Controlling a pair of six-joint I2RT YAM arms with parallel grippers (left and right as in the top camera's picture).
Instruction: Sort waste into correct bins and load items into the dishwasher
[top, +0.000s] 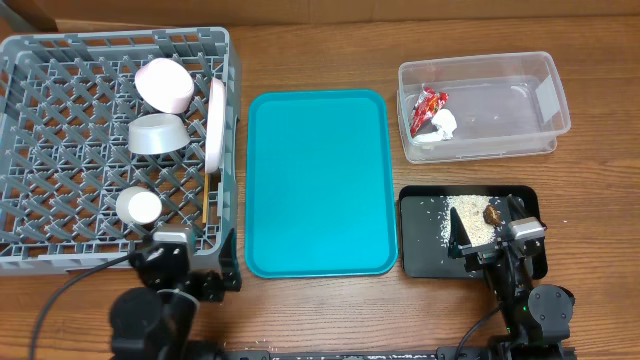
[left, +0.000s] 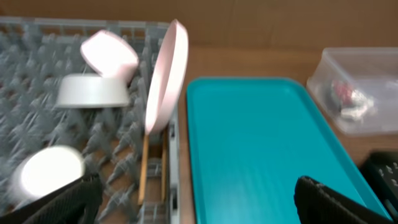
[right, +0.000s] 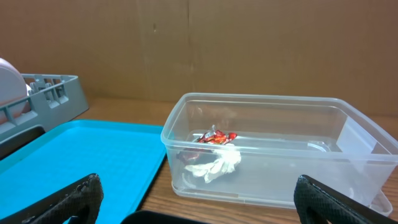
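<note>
The grey dish rack (top: 60, 150) holds a pink bowl (top: 165, 84), a grey bowl (top: 157, 134), a small white dish (top: 138, 207), an upright white plate (top: 216, 122) and wooden chopsticks (top: 206, 200). The clear tub (top: 530, 95) holds the red wrapper (top: 428, 108) and white tissue (top: 443, 124); both show in the right wrist view (right: 214, 137) (right: 214, 165). The black tray (top: 425, 250) holds white rice (top: 468, 215) and a brown scrap (top: 492, 214). My left gripper (left: 193, 199) is open and empty over the rack's right edge. My right gripper (right: 199, 199) is open and empty over the black tray.
A large teal tray (top: 318, 180) lies between the rack and the bins on the wooden table. The plate (left: 166, 78) and chopsticks (left: 144, 168) show in the left wrist view, which is blurred.
</note>
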